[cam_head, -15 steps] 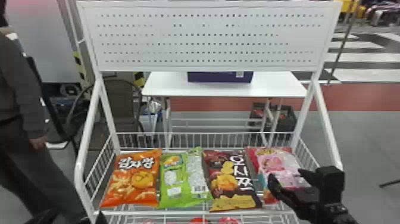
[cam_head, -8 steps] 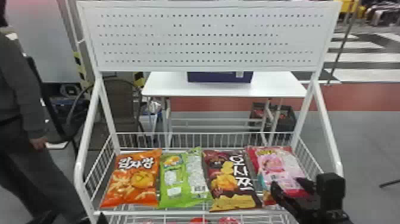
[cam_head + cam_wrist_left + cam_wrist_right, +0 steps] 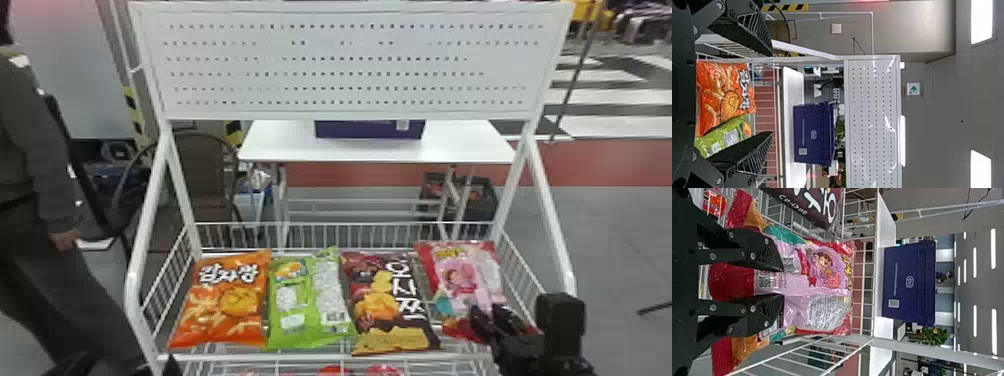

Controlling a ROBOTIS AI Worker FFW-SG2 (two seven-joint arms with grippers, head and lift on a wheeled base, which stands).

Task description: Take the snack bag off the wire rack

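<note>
The pink snack bag [image 3: 457, 277] is located in the rear-right part of the wire rack [image 3: 320, 357], alongside the brown snack bag [image 3: 380, 305], and its long axis is directed from the rear edge towards the front-right corner; it is laid face up, with its lower end nearest the front edge. This bag is judged to be the intended item.

The right pincer [image 3: 783, 284] is positioned over the lower end of the bag, near the front-right corner; its fingers are close together and still closing, with wrapper seen between them; whether the wrapper is pressed by them cannot be told. The fingers are aligned roughly with the long axis, so closure is being made across the width; the main body of the bag is left beyond the tips, towards the rear edge.

The left pincer [image 3: 772, 93] is held wide apart at the left side of the rack, by the orange snack bag [image 3: 725, 96]; the right arm is the nearer and is therefore judged the one to be used; before lifting, a firm grip on the wrapper should be confirmed, as slippage is possible at the lower end.
</note>
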